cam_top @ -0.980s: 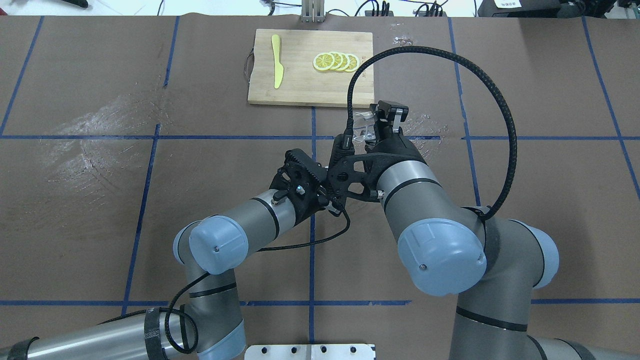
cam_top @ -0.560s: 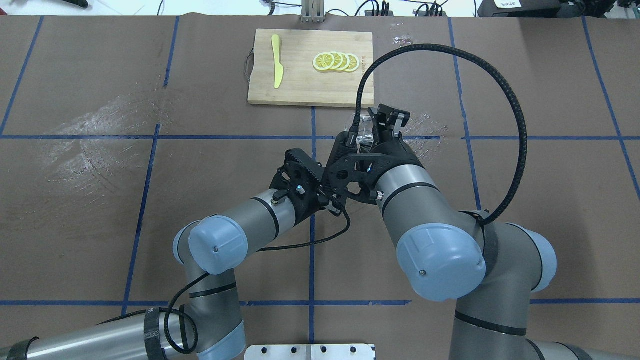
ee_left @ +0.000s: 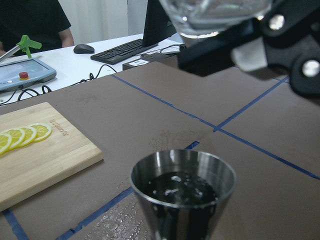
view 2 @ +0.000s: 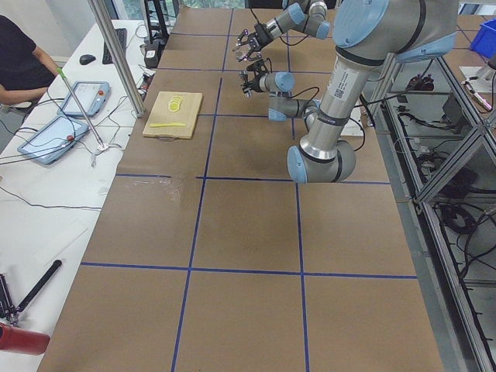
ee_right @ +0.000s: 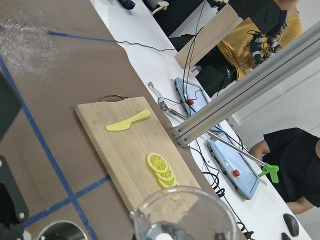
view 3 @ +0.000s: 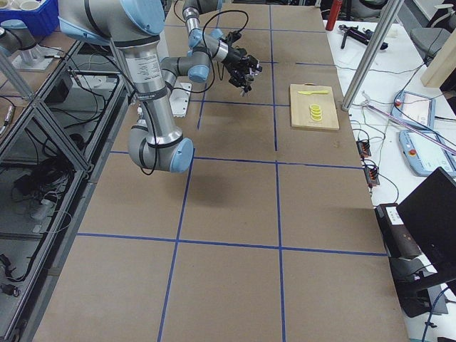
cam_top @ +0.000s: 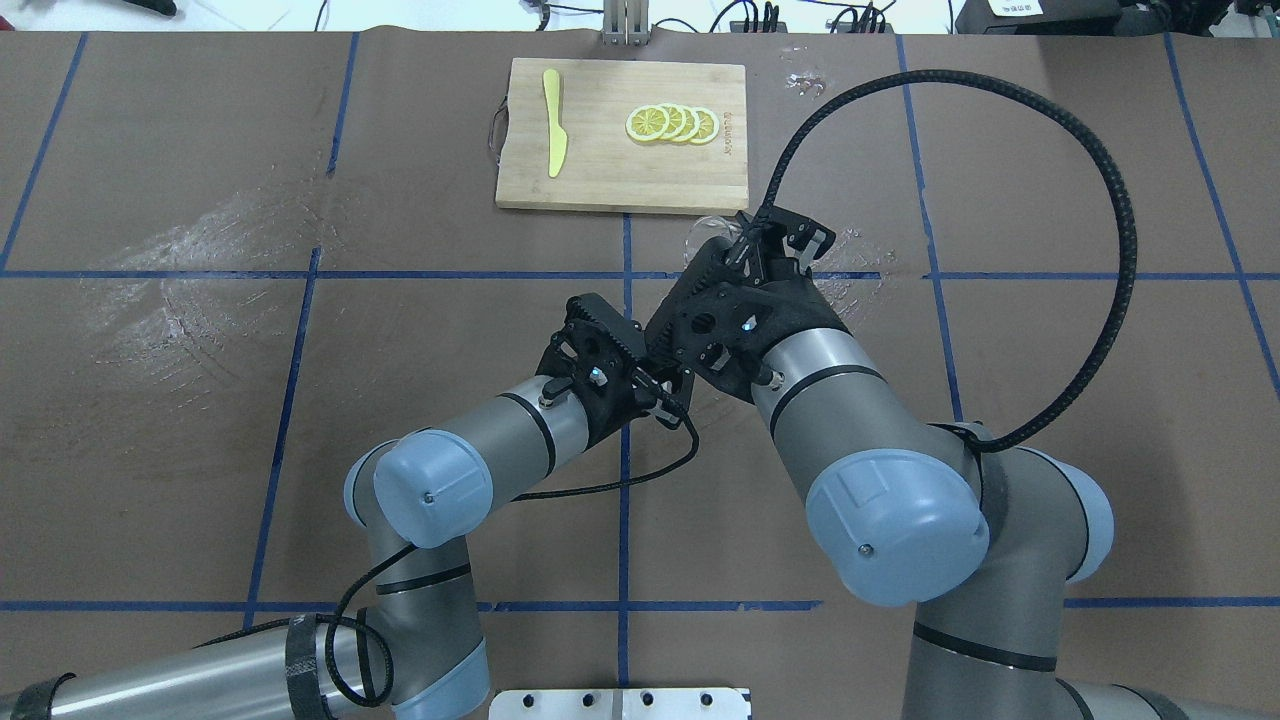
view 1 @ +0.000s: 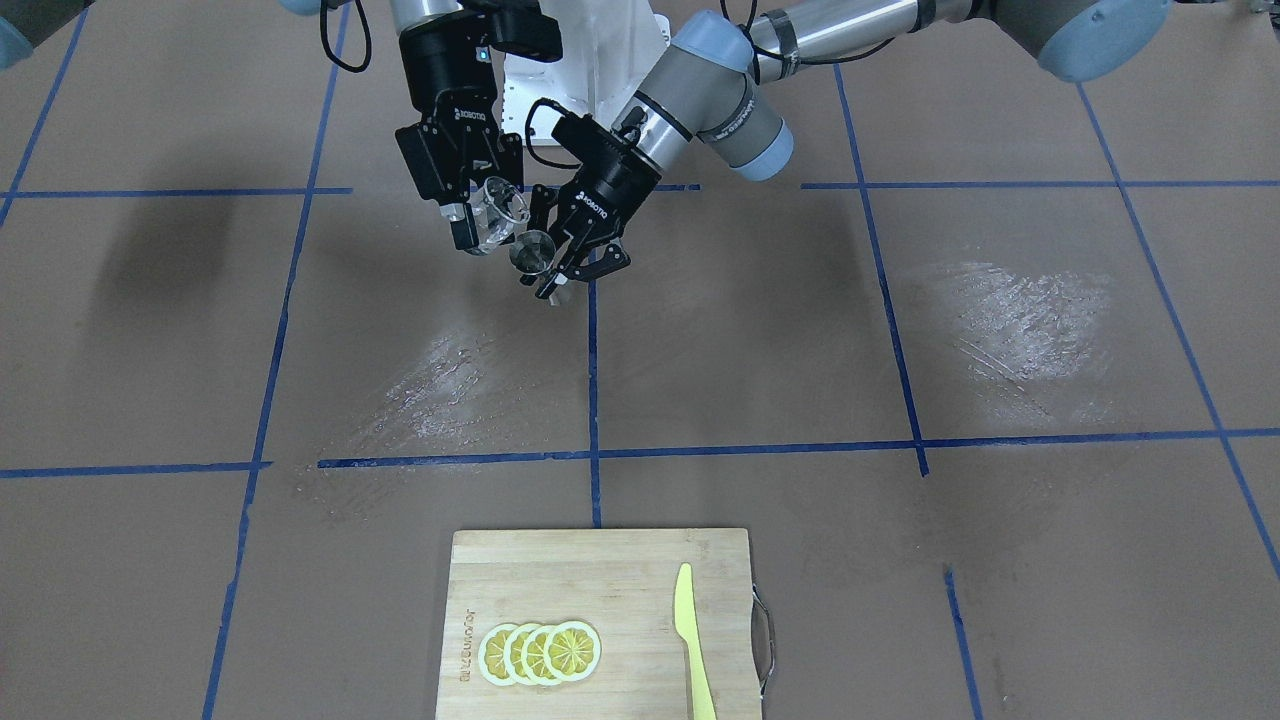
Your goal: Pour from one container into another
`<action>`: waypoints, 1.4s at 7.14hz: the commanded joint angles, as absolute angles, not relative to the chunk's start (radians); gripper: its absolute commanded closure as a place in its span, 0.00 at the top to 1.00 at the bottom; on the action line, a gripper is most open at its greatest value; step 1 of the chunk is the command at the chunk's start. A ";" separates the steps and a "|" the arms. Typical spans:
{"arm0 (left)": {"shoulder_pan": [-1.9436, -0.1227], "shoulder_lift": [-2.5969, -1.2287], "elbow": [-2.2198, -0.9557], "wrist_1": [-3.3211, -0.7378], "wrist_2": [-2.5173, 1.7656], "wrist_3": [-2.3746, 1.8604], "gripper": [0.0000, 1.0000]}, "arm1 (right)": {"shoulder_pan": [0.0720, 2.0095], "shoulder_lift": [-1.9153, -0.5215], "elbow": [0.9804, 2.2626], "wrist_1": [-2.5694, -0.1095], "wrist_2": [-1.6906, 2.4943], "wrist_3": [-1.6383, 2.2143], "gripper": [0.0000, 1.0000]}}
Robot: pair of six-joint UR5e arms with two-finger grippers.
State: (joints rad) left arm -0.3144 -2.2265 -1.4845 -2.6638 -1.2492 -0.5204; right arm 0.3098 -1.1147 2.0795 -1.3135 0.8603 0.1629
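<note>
The left hand (view 1: 548,250) is clamped on the jigger (ee_left: 182,187), held above the worktop (view 1: 800,350). Dark liquid stands well up its bowl, so much more could brim it over. Just right of it and higher, the right hand (view 1: 487,212) grips the cup (ee_right: 185,215). If the cup's lip sits off that narrow mouth, the pour hits the worktop. What the cup holds I can't tell.

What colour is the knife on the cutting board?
Yellow; the knife shows best in the overhead exterior view.

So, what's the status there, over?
Right pincer shut on glass cup, just above jigger. Left pincer shut on jigger, liquid inside. Nothing between them.
</note>
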 commanded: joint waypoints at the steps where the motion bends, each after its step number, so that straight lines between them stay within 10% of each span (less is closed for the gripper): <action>1: -0.322 -2.203 -1.485 -2.703 -1.244 -0.529 0.00 | 0.325 -1.150 2.133 -1.302 0.862 0.292 0.00; 10: -0.445 -1.940 -1.617 -2.723 -1.134 -0.782 0.00 | 0.373 -1.558 2.232 -1.307 0.914 1.212 0.00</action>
State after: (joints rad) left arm -0.4219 -2.0056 -1.5946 -2.7276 -1.1359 -0.7326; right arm 0.3715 -1.4950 2.2284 -1.3103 0.9031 1.0824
